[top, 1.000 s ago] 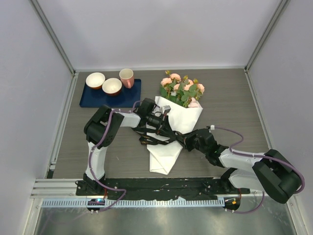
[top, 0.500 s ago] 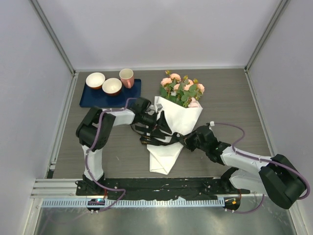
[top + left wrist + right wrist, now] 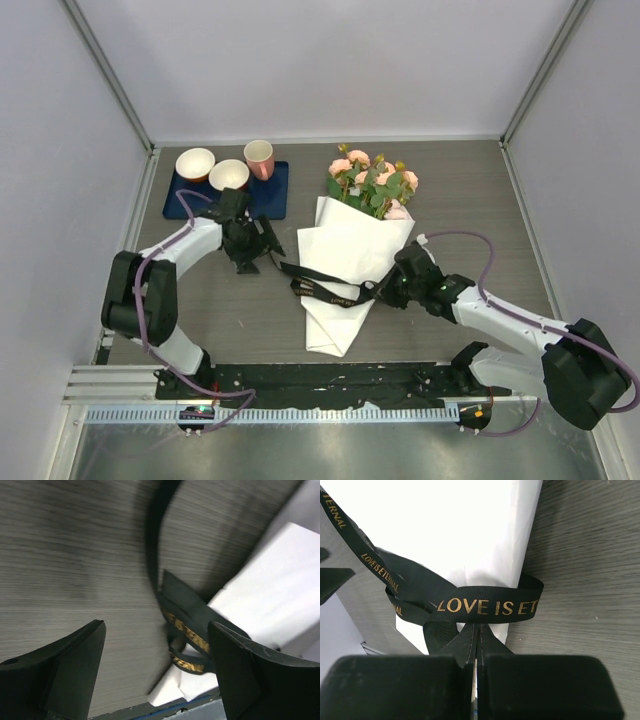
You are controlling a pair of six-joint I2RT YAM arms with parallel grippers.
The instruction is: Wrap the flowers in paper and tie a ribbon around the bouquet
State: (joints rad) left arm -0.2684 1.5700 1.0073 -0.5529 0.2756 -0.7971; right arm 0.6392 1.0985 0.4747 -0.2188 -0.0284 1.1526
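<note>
The bouquet lies on the table with its pink flowers (image 3: 368, 180) at the far end. Its white paper (image 3: 345, 250) narrows to a cone toward me. The black ribbon (image 3: 325, 290) with gold lettering is looped across the cone's lower part. My right gripper (image 3: 386, 293) is shut on the ribbon (image 3: 490, 605) at the cone's right edge, its fingertips (image 3: 470, 640) pinching the band against the paper (image 3: 445, 530). My left gripper (image 3: 258, 258) stands open to the left of the cone with nothing in it. In the left wrist view the ribbon (image 3: 185, 625) and paper (image 3: 280, 590) lie beyond that gripper (image 3: 155, 650).
A dark blue mat (image 3: 272, 195) at the back left carries two white bowls (image 3: 195, 163) (image 3: 229, 176) and a pink cup (image 3: 259, 158), close behind my left wrist. Grey walls enclose the table on three sides.
My left gripper has opened, let go of the ribbon and swung left toward the mat. My right gripper has shut on the ribbon and shifted slightly closer to me.
</note>
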